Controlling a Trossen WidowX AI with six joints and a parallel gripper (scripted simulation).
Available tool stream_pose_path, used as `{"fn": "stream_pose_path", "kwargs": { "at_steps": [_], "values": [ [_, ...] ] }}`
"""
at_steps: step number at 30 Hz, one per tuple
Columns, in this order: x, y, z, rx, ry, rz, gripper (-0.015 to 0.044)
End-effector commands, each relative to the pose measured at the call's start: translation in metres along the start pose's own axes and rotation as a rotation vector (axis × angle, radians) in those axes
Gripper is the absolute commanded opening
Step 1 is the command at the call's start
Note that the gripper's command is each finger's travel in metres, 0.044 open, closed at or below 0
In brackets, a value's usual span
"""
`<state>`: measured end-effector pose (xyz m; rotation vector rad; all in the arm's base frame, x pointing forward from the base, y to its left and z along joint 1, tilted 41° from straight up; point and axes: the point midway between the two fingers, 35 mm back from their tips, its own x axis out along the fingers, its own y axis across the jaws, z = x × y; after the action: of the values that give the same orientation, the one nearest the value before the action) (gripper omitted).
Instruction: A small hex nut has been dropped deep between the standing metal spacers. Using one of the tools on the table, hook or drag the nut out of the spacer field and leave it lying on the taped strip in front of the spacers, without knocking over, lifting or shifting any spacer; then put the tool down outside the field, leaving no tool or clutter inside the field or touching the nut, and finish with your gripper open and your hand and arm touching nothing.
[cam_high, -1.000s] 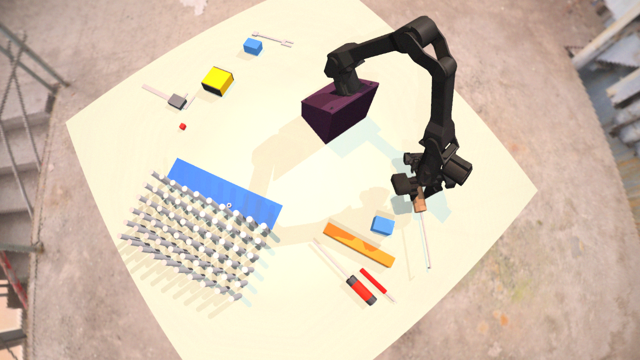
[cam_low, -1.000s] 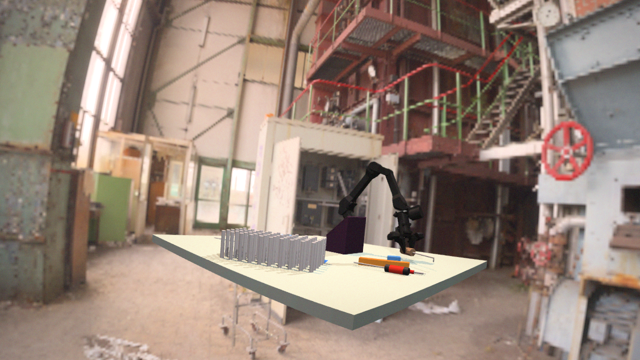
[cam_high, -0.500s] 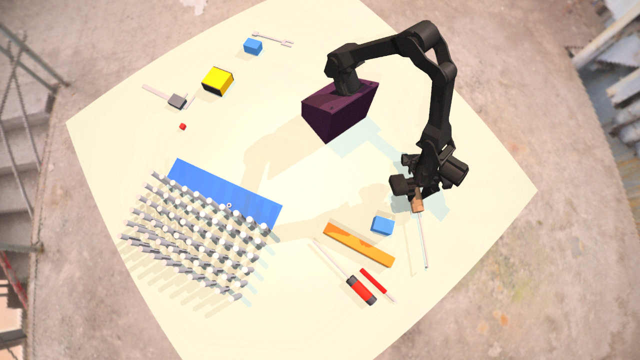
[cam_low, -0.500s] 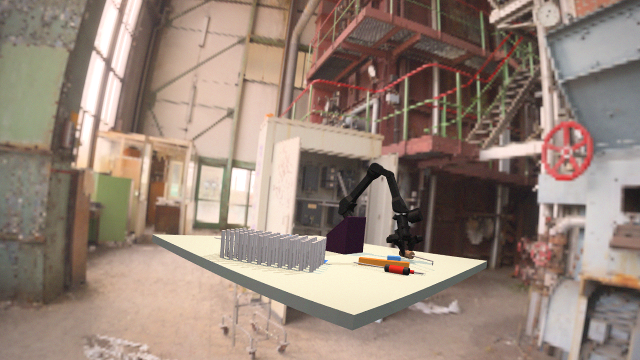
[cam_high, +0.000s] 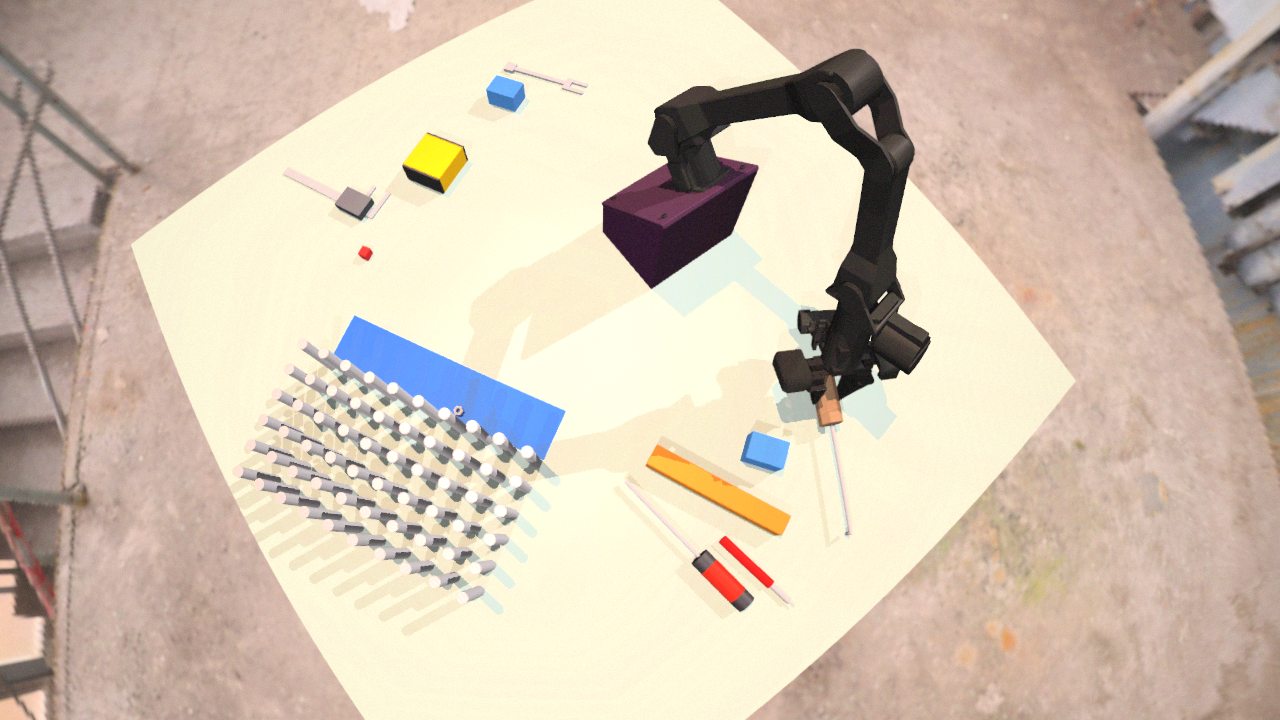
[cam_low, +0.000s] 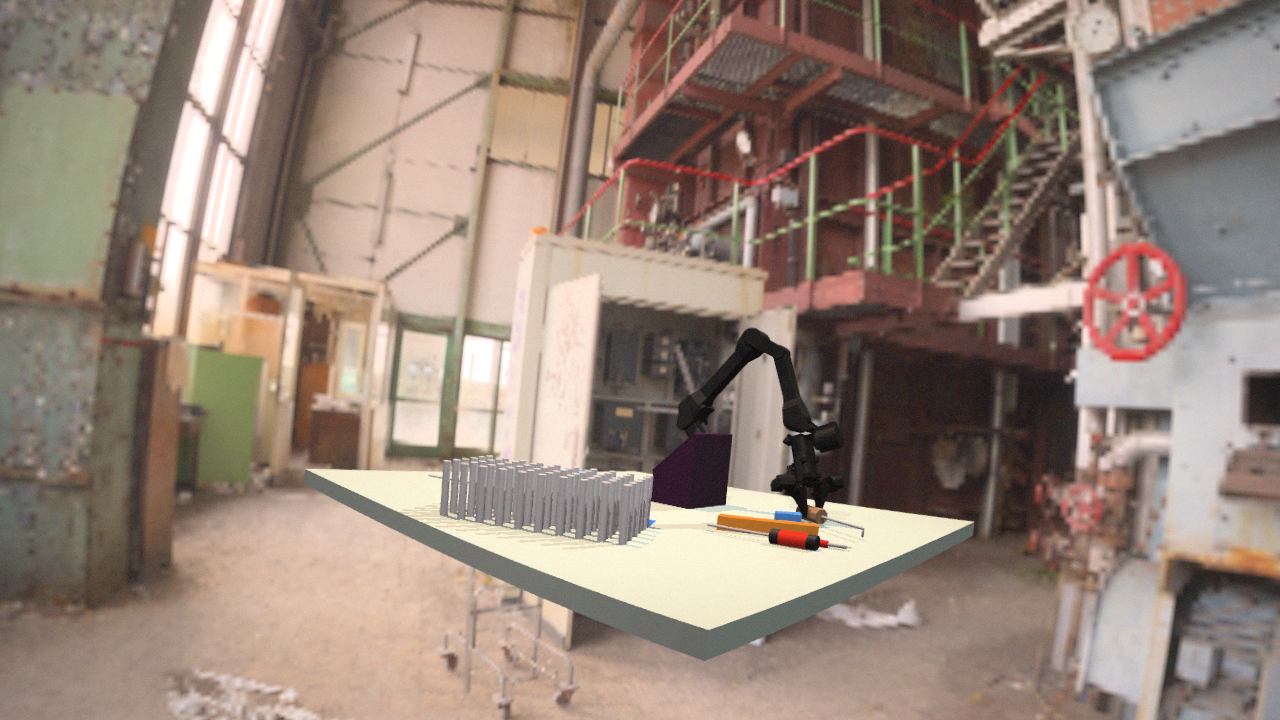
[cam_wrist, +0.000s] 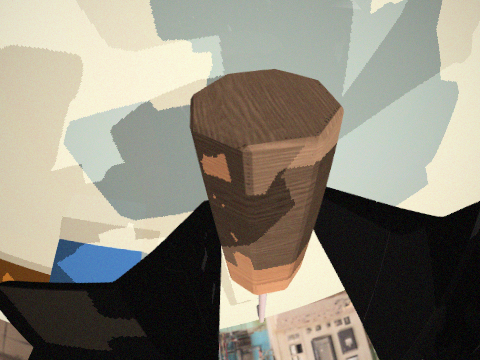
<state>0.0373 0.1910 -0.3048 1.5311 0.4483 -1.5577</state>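
My gripper (cam_high: 829, 388) (cam_low: 810, 511) (cam_wrist: 260, 203) is shut on the wooden handle of the hook tool (cam_high: 831, 414) (cam_wrist: 270, 110), at the table's right side. The tool's thin shaft points away from the arm, and its bent tip (cam_high: 847, 533) (cam_low: 861, 533) is low over the table; whether it touches is unclear. The hex nut (cam_high: 455, 411) lies on the blue taped strip (cam_high: 402, 358), close to the front row of spacers. The metal spacers (cam_high: 459, 455) (cam_low: 623, 514) stand upright in rows at the left. The nut is hidden in the exterior view.
A blue block (cam_high: 765, 451) (cam_wrist: 100, 262) and an orange bar (cam_high: 716, 489) (cam_low: 766, 523) lie beside the tool. A red-black screwdriver (cam_high: 723, 581) (cam_low: 793, 538) and a red pen-like tool (cam_high: 746, 562) lie nearer the edge. A yellow block (cam_high: 435, 161), caliper (cam_high: 354, 203) and red cube (cam_high: 365, 253) lie far left.
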Motion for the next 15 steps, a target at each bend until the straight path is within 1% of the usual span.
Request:
{"fn": "stream_pose_path", "kwargs": {
  "at_steps": [1, 15],
  "values": [
    [0.0035, 0.0012, 0.0036, 0.004, -0.005, 0.002, 0.0],
    [0.0005, 0.0002, 0.0006, 0.0, -0.001, 0.0, 0.0368]
  ]
}}
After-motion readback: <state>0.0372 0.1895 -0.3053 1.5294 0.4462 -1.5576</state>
